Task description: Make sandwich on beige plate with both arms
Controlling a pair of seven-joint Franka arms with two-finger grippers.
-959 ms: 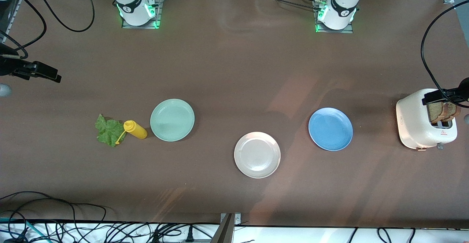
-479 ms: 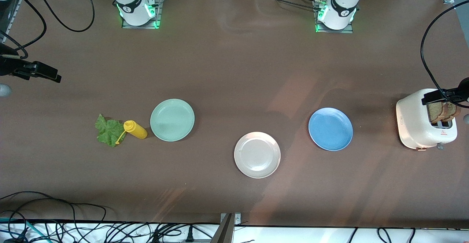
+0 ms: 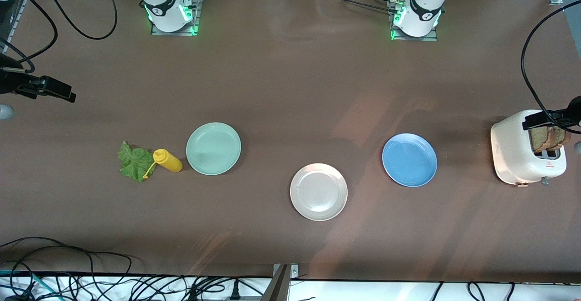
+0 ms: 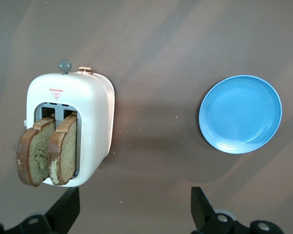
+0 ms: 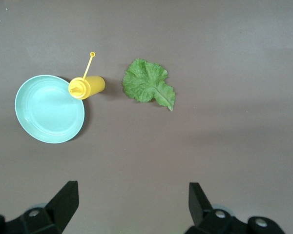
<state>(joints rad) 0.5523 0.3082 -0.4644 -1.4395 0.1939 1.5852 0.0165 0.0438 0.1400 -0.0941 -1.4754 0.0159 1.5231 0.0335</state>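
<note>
Hovering both arms high, nothing in hand. Left gripper [image 4: 134, 214] hangs over the table just by the toaster [image 3: 522, 153], jaws spread wide and empty. Right gripper [image 5: 132, 209] hangs over bare table near the lettuce leaf [image 3: 135, 161], jaws likewise wide and empty.

Beige plate [image 3: 318, 192] sits bare, nearest the front camera of the three plates, between the mint-green plate [image 3: 213, 148] and the blue plate [image 3: 409, 159].

Toast slices [image 4: 48, 156]: two, side by side, standing well out of the toaster slots at the left arm's end. I judge them stiff, light, crumbly at the crust; best pinched across the flat faces on the exposed upper part, one slice at a time. The neighbouring slice leaves little room for a finger, and the toaster may lift along if a slice binds in its slot.

Lettuce: limp, thin, lying flat on the table. Probably hard to get under; I'd pinch a raised crinkle near the rib and expect it to flop.

In the way: yellow squeeze bottle [image 3: 169, 160] stands upright between leaf and mint-green plate, its cap tether clear of the leaf. A careless pinch there could tip it.
</note>
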